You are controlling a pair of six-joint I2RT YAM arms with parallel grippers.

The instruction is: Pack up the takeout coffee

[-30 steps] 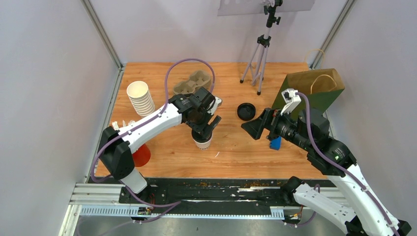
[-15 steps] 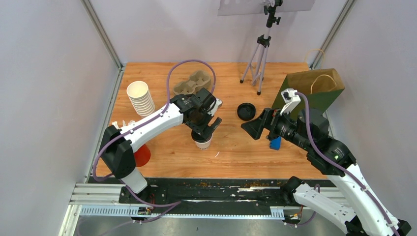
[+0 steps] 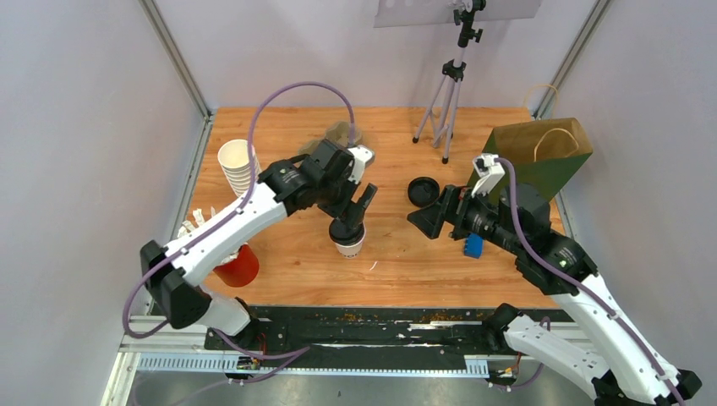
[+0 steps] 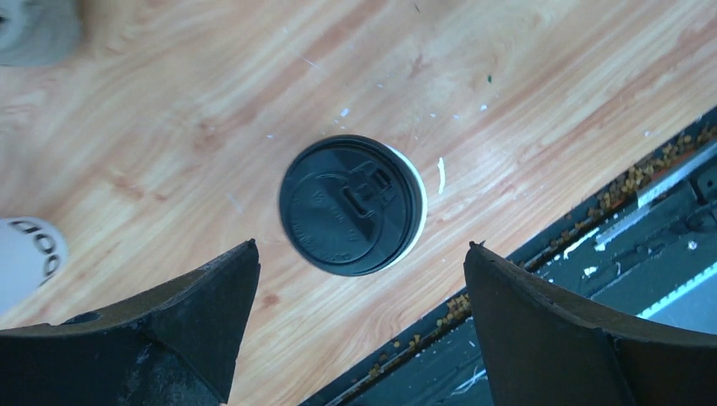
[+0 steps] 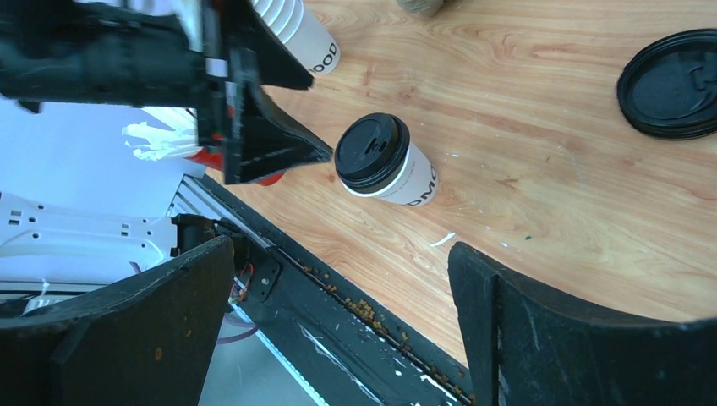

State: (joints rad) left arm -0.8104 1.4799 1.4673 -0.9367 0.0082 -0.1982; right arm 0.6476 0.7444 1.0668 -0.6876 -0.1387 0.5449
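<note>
A white-sided paper cup (image 3: 349, 247) with a black lid (image 4: 351, 205) stands upright on the wooden table, near its middle. It also shows in the right wrist view (image 5: 385, 159). My left gripper (image 3: 355, 213) hangs open just above it, its fingers higher than the lid and touching nothing; the left wrist view (image 4: 362, 247) looks straight down on the lid. My right gripper (image 3: 427, 218) is open and empty to the cup's right, off the table surface (image 5: 342, 245). A loose black lid (image 3: 423, 191) lies flat by the right gripper. The olive-green-sided cup is out of view.
A green and brown paper bag (image 3: 541, 156) stands at the right. A cardboard cup carrier (image 3: 338, 135) sits at the back, partly behind my left arm. A stack of lidless white cups (image 3: 239, 165), a red cup (image 3: 237, 266), a tripod (image 3: 448, 93) and a blue block (image 3: 473, 245) are also here.
My left arm has swung its elbow up and left, and its open gripper has turned above the cup. My right gripper has edged slightly left. The cup has not moved.
</note>
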